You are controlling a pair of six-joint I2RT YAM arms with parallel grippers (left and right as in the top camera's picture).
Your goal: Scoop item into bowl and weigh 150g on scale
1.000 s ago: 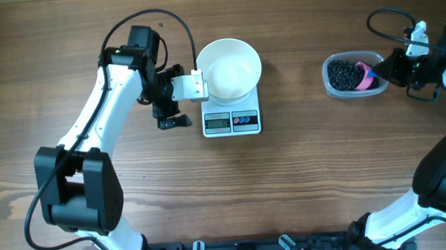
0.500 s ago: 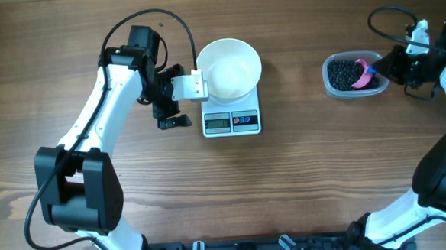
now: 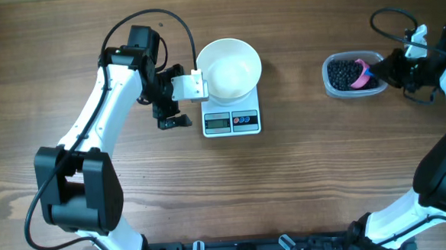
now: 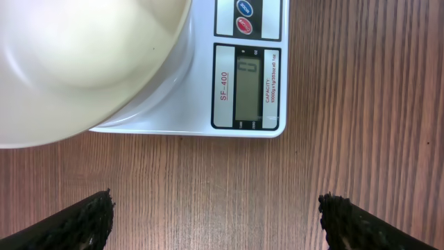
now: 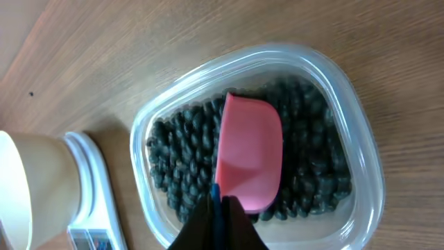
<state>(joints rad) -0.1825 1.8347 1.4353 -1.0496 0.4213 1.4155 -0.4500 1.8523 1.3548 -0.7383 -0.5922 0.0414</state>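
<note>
Scooping stage: your right fingers (image 5: 208,229) clamp the pink scoop (image 5: 250,149) in the tub's (image 5: 361,160) beans (image 5: 180,160); left fingers (image 4: 76,219) gape beside the scale (image 3: 232,122) and empty bowl (image 3: 230,67). Next, carry a load across.

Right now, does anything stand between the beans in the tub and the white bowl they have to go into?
Nothing visible does. Only bare table lies between the tub of beans and the bowl on the scale; the open left gripper sits at the bowl's far side.
</note>
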